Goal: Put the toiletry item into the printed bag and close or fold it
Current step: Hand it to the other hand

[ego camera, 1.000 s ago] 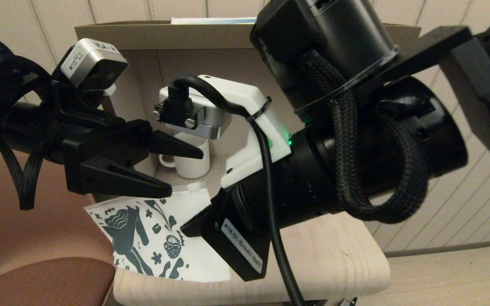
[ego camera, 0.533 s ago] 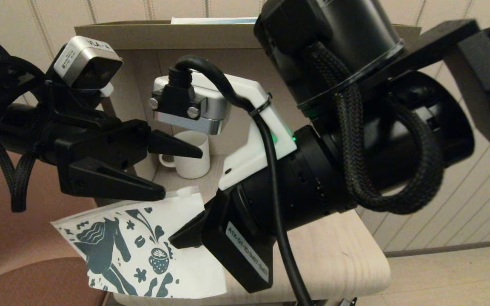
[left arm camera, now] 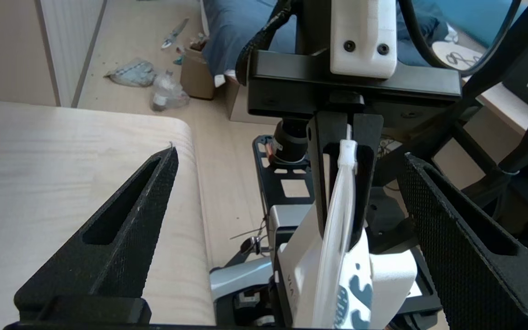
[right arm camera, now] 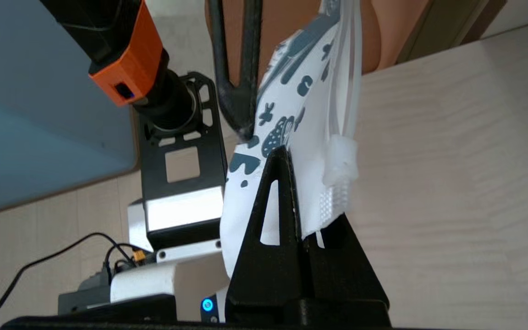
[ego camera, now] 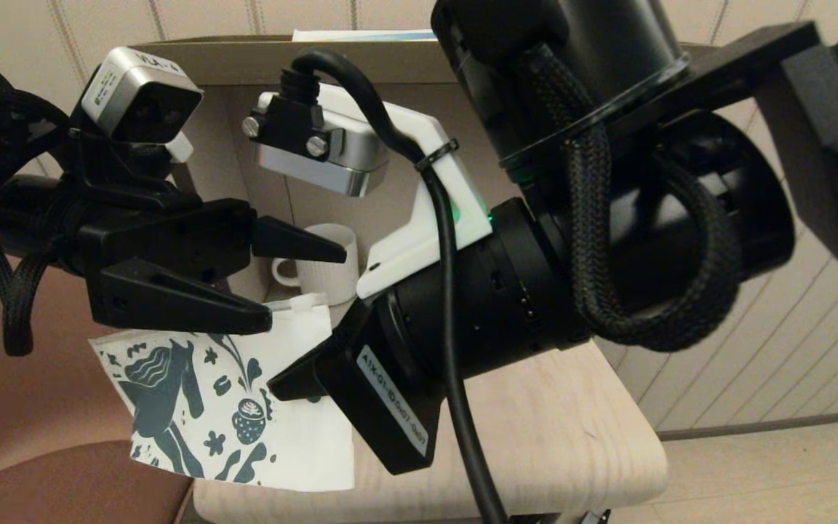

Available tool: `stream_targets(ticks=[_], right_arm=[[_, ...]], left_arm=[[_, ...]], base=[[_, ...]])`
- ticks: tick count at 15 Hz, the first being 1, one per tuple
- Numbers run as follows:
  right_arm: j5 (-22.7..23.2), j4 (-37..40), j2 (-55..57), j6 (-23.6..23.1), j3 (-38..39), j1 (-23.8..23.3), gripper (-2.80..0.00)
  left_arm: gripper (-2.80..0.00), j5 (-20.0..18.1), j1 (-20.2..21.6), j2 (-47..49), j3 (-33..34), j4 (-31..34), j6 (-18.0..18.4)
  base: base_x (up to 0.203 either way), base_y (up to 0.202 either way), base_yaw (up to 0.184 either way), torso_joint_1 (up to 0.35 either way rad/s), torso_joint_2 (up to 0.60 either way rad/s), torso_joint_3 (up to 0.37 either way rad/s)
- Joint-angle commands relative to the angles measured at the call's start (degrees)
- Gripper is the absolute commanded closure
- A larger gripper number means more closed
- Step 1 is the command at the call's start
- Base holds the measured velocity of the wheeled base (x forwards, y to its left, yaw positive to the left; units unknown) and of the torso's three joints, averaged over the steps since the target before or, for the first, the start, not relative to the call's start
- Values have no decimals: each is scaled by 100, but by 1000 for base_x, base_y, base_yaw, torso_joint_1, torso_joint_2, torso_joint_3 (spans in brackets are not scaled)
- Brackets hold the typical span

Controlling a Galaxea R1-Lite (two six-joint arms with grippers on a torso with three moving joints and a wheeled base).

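mug (ego camera: 326,273) behind printed bag (ego camera: 244,407)

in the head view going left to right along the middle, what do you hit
left gripper, open → printed bag, hanging off the table's left edge → right gripper, shut on the bag's edge → bare table. The white mug sits farther back, behind the left gripper's fingertips.

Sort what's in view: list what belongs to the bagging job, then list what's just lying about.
Job:
- printed bag, pinched by the shut right gripper
- left gripper, open beside the bag

Lying about:
- white mug
- table
- box on the shelf top

The toiletry item isn't visible.
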Motion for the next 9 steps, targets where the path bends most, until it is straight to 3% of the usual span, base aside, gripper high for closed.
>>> stream_targets(ticks=[1,6,9], right_arm=[[-2,-16,39,12,1,0,0],[-572,-150,143,119,10,105,0],[-619,-183,153,135,1,105,0]], left_arm=[[-280,-52,-1,35,-8,26,27],[-280,-55,-1,60,-34,23,18],[-280,-46,6,62,-52,42,18]], base=[[0,0,0,0,0,0],[0,0,0,0,0,0],[0,0,0,0,0,0]])
